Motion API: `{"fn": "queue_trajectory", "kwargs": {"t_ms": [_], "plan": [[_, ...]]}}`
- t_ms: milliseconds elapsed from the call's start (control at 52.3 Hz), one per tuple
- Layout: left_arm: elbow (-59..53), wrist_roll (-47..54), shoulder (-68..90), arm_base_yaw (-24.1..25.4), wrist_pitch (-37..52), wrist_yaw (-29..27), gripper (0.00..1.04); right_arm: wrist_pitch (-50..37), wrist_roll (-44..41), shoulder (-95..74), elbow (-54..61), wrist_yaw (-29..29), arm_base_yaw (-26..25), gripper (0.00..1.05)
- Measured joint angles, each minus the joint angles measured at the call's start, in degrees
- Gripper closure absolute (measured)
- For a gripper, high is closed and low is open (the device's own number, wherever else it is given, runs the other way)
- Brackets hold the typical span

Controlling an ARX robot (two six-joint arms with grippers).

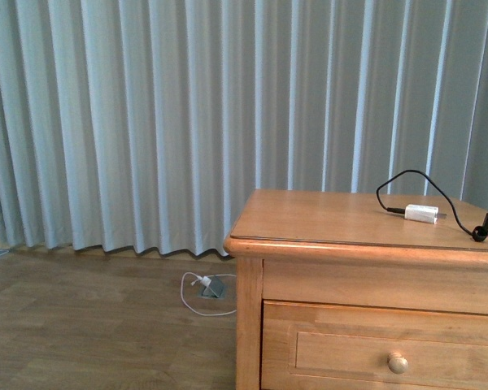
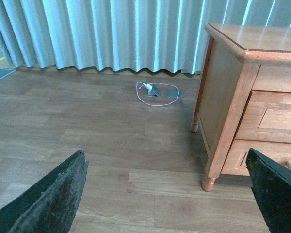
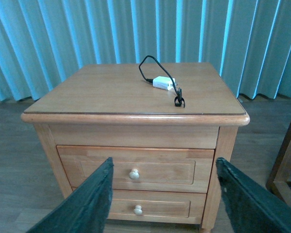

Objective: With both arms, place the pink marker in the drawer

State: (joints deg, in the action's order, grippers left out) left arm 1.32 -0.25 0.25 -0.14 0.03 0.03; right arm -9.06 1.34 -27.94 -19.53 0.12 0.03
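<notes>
From the front, I see a wooden table (image 1: 342,219) by a long grey curtain (image 1: 146,122). A white charger block (image 1: 421,214) with a black cable (image 1: 407,180) lies on top. The top drawer (image 1: 382,349) is shut, with its round knob (image 1: 398,363) showing. No arm shows here. I cannot find the pink marker in this view.

From the left wrist, the left pincer (image 2: 169,194) is wide open and holds nothing. It hangs over the brown floor (image 2: 87,126), beside the table. No marker here either.

From the right wrist, the right pincer (image 3: 162,199) is also wide open and empty. It faces the front of the table, still well back from the top drawer's knob. Still no marker.

So I cannot tell where the marker is. I think a marker is light, hard and a bit slippery, so grab it across its middle. The drawer should be pulled by its knob.
</notes>
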Motion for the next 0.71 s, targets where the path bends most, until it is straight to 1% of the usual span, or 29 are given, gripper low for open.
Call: {"fn": "queue_trajectory", "kwargs": {"t_ms": [287,707], "plan": [[0.0,0.0,0.0,0.0,0.0,0.0,0.06,-2.0,-1.0,5.9,8.8,-0.1,0.0,1.03],[0.0,0.0,0.0,0.0,0.0,0.0,0.06,-1.2,-1.1,13.1,15.0,-0.1,0.0,1.03]]}}
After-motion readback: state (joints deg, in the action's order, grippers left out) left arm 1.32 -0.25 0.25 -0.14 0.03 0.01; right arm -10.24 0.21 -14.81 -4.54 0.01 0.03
